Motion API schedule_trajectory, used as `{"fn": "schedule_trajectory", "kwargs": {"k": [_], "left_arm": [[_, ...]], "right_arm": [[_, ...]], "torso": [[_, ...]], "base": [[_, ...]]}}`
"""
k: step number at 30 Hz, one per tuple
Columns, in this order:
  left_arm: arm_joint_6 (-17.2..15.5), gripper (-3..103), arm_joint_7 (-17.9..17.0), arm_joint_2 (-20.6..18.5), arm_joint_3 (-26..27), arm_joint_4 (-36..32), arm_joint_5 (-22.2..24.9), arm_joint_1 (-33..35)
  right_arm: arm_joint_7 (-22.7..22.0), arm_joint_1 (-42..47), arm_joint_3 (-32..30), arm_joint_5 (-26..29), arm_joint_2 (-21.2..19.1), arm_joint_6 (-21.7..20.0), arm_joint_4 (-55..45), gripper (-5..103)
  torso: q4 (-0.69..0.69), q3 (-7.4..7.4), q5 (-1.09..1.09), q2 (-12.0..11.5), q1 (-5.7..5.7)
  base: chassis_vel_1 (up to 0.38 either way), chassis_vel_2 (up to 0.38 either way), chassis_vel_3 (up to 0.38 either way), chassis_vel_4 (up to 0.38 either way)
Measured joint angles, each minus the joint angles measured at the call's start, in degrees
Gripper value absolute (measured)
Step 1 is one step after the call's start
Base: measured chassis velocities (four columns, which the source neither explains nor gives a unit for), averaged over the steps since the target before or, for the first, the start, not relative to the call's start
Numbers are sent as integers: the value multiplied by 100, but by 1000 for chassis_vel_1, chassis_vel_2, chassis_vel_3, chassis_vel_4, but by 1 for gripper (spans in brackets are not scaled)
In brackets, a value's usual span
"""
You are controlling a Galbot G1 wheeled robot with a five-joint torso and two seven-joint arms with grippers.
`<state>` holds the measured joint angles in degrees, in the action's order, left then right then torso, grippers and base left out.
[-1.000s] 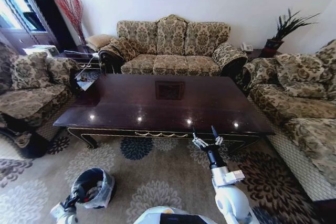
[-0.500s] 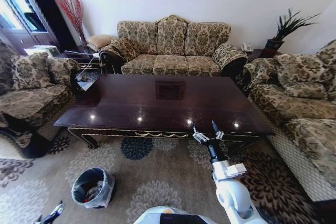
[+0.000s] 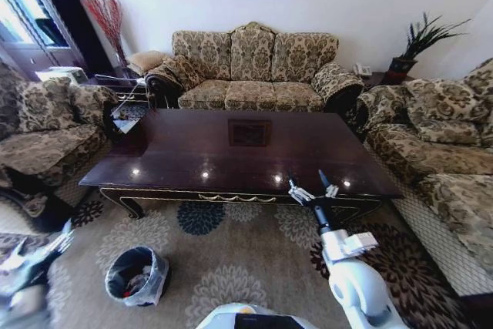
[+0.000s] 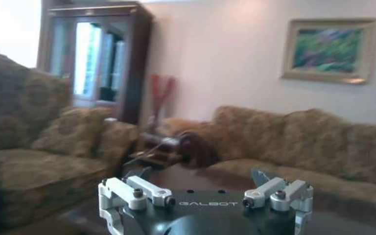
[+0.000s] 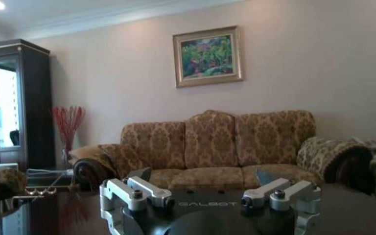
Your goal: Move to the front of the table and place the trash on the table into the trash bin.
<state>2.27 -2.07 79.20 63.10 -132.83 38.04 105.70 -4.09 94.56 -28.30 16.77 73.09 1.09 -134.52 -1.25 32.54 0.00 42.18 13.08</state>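
Glossy dark reddish-brown coffee table [image 3: 231,152] looks bare; litter sits inside the small round clear-lined trash bin [image 3: 137,275] on the carpet. Right gripper [image 3: 312,188] hovers fingers wide over the table's front edge, left gripper [image 3: 35,256] spread wide, empty, beside the bin. Risk: a low left-arm swing clips the light bin and tips it, or the right fingers scrape the table's gold-trimmed edge.

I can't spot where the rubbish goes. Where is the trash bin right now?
In the head view the trash bin stands on the patterned carpet at the robot's lower left, in front of the table, near its left front corner.
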Motion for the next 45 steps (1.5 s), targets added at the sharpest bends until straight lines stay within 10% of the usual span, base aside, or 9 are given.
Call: {"fn": "schedule_trajectory", "kwargs": {"k": [12,45], "left_arm": [[-52,100,197,565,-534,-522,-1000,-9],[-142,100,408,374,-827,-324,-862,-71]], "right_arm": [[-51,605,88,-206,457,274,-220,100],[-54,626,58,-175,464,417,-197,100]], "torso": [[-5,3,-1,6,2],[-4,5,0,11,4]], "base": [[0,0,0,0],[-40,-38,41,37]]}}
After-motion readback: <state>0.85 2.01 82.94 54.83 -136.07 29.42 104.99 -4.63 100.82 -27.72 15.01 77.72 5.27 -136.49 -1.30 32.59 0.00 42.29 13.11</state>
